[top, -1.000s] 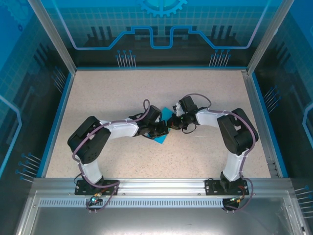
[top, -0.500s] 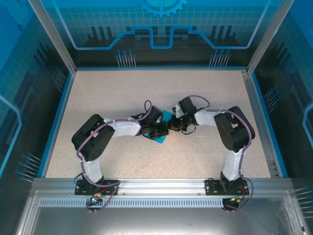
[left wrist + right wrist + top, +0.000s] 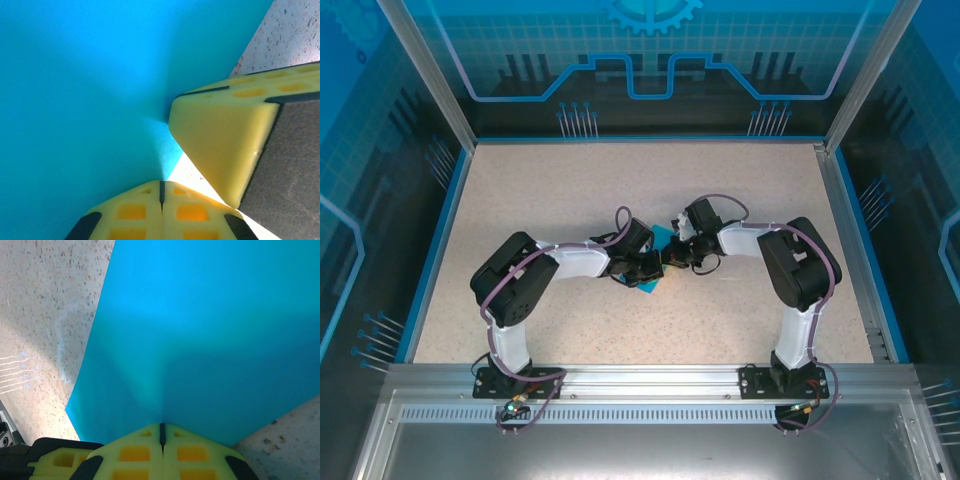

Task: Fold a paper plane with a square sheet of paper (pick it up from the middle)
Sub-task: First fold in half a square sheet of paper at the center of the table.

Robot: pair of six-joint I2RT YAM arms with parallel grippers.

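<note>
Far from the worktop (image 3: 570, 190) edges, the left gripper (image 3: 161, 184) and right gripper (image 3: 161, 426) each pinch the paper (image 3: 210, 330), jaws closed on it. Their tips sit close together, probably to pin a sharp crease.

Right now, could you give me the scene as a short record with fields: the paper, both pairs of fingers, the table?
paper: blue sheet, mid-table, mostly hidden under the two wrists
left fingers: shut on the paper's edge
right fingers: shut on the paper's edge
arms: tips meet over the paper
table: speckled beige
fold stage: cannot tell
</note>
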